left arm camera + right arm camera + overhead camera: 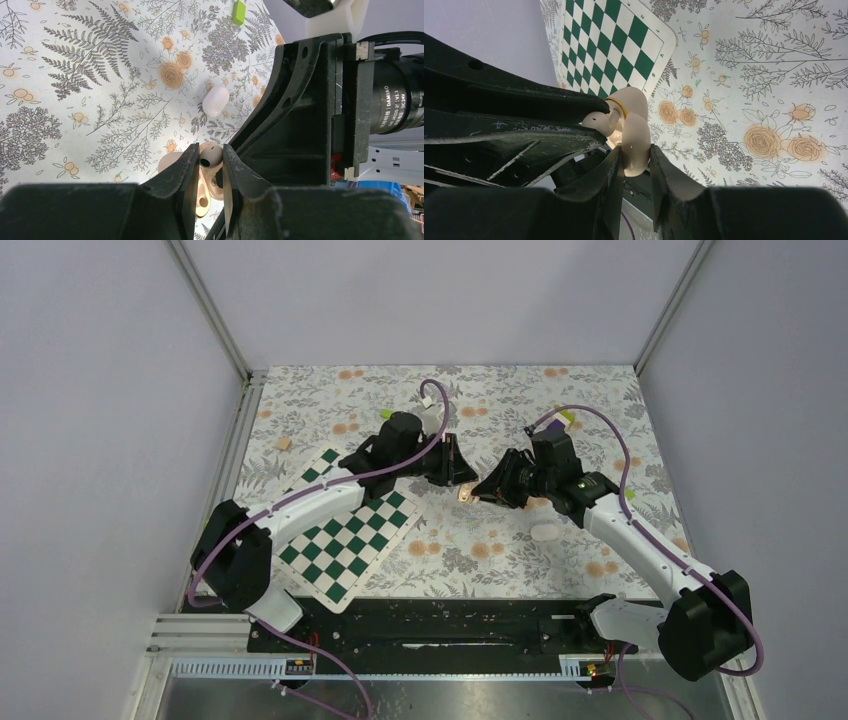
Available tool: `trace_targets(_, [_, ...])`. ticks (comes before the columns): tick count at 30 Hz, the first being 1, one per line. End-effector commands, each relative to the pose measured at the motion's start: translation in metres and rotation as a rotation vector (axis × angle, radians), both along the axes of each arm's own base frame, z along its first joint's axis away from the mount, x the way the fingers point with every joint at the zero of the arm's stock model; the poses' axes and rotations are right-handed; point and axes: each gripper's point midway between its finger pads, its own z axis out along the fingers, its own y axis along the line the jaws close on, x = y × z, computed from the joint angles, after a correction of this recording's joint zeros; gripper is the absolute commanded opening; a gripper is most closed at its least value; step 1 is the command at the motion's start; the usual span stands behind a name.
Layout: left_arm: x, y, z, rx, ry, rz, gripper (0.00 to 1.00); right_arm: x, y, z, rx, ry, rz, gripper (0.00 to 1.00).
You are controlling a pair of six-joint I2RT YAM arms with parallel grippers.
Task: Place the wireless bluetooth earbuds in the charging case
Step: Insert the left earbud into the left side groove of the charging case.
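Left hand (210, 150) pinching earbud (211, 156), right hand (635, 150) pinching charging case (636, 136) — meeting above mat (500, 390), chessboard (345, 530) corner near, edges well apart

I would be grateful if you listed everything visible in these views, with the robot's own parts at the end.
charging case: one, white with a tan inside, open, held above the middle of the cloth
earbud: one, white, pinched at the case's opening
oval object: one, white, on the cloth by the right arm; identity unclear
chessboard mat: one, green and white, left side of the table
lime-green block: one, far right of the cloth
tan block: one, beyond the mat's far corner
floral cloth: one, grey with orange flowers, covering the table
left gripper: one, black, closed on the earbud
right gripper: one, black, closed on the case
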Motion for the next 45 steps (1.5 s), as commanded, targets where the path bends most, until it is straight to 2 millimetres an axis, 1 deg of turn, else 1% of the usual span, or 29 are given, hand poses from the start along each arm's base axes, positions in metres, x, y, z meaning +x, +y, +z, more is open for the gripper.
trace_targets(1, [-0.002, 0.005, 0.009, -0.025, -0.041, 0.017, 0.0, -0.001, 0.007, 0.023, 0.055, -0.061, 0.019, 0.0])
trace_targets(8, [0.003, 0.012, 0.007, -0.04, -0.034, 0.091, 0.0, 0.0, 0.007, 0.027, 0.07, -0.074, 0.003, 0.0])
trace_targets(12, [0.005, 0.014, 0.011, -0.061, -0.028, 0.125, 0.0, 0.002, 0.011, 0.032, 0.126, -0.104, -0.002, 0.0])
trace_targets(21, [0.007, 0.017, 0.018, -0.103, -0.013, 0.163, 0.0, 0.003, 0.011, 0.031, 0.15, -0.119, -0.015, 0.0])
trace_targets(32, [0.005, 0.024, 0.019, -0.082, -0.043, 0.142, 0.0, 0.003, 0.011, 0.038, 0.184, -0.107, -0.047, 0.0])
trace_targets(39, [0.001, 0.029, 0.013, -0.046, -0.054, 0.129, 0.0, 0.004, 0.008, 0.048, 0.212, -0.131, -0.072, 0.0])
trace_targets(45, [-0.001, 0.033, 0.007, 0.02, -0.088, 0.097, 0.0, 0.004, 0.007, 0.056, 0.219, -0.141, -0.068, 0.0])
